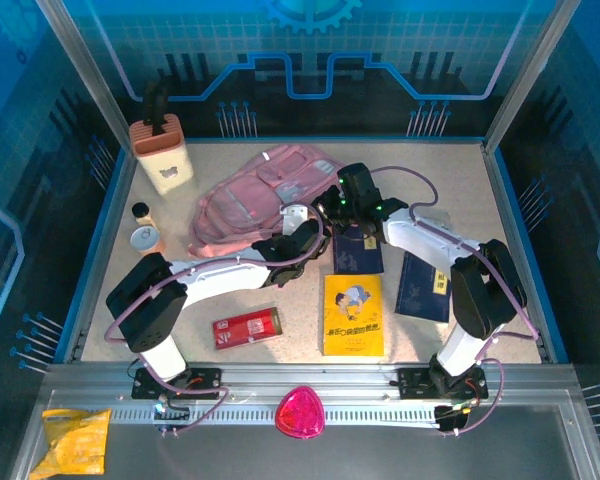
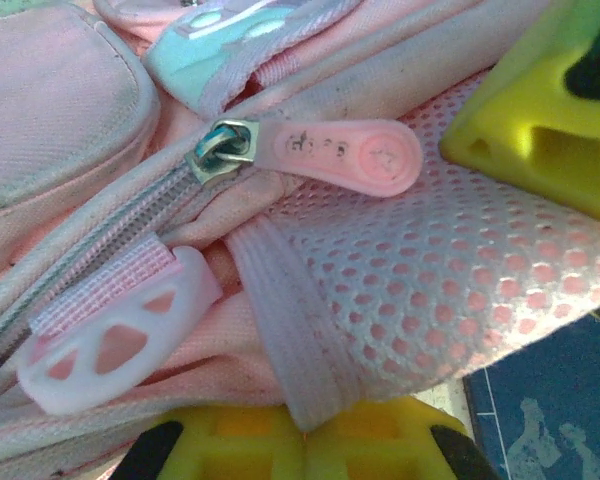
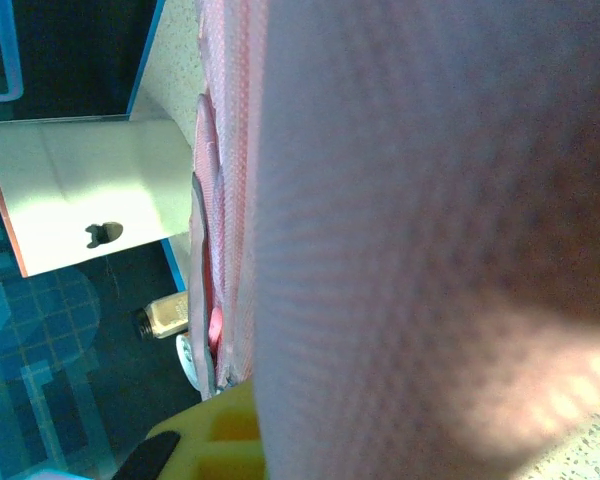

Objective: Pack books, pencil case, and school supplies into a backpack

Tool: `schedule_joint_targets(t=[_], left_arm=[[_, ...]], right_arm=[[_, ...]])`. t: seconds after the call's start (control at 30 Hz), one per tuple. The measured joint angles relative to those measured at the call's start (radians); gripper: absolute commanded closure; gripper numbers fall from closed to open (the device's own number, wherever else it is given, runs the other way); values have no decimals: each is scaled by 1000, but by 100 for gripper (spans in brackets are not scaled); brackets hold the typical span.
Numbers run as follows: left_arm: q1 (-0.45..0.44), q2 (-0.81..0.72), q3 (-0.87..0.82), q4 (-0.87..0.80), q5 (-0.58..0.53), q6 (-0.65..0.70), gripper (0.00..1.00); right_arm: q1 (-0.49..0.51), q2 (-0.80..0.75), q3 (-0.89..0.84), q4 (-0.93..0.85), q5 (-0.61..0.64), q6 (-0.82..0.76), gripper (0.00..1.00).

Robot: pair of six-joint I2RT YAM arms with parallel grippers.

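Now, the pink backpack [image 1: 265,200] lay on the table [image 1: 460,200] toward the back, with the books [image 1: 353,315] and pencil case [image 1: 246,327] nearer, not yet packed. The left fingers [image 2: 280,440] pinched its mesh side beside the zip pull [image 2: 340,150], and the right fingers [image 3: 225,435] were pressed together on its fabric. I judged the soft mesh could slip out, or the bag just drag.

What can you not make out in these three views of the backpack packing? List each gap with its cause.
- Right wrist view: the backpack, blurred against the lens, hides what, if anything, the right end effector pinches.
- Top view: the right arm covers the upper edge of one navy book; its lettering is too small to read.
- Left wrist view: the print on the zip pull is too faint to read.
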Motion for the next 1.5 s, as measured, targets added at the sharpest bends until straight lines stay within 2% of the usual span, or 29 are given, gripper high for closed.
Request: schedule_joint_targets(t=[0.17,0.33,0.57,0.7,0.87,0.93,1.0,1.07,1.17,1.3,1.5], left_arm=[[2,-23,0,-33,13,-29,100],[42,-144,-63,-73,121,-80,100],[170,-322,-228,-152,279,-88,100],[249,-388,-280,-233,312,-69,100],[275,-401,-293,-274,395,-44,100],[270,-395,-292,-269,447,-50,100],[252,-378,-285,-258,484,-63,100],[224,-345,-257,-246,505,-82,100],[196,-277,-200,-236,522,-107,100],[192,-220,-164,-237,525,-119,100],[192,-211,-161,-238,526,-134,100]], right_arm=[[-4,-2,0,-1,-9,-5,100],[-19,-6,0,-6,-68,-19,100],[-53,-7,-11,-31,-122,-39,100],[-89,-7,-11,-41,-135,-58,100],[-118,45,55,-85,-153,-116,99],[-134,95,106,-95,-160,-138,82],[-153,158,176,-117,-162,-167,74],[-172,233,268,-151,-164,-203,57],[-185,285,329,-183,-158,-261,43],[-179,239,269,-204,-148,-321,34],[-77,47,19,-170,-152,-274,34]])
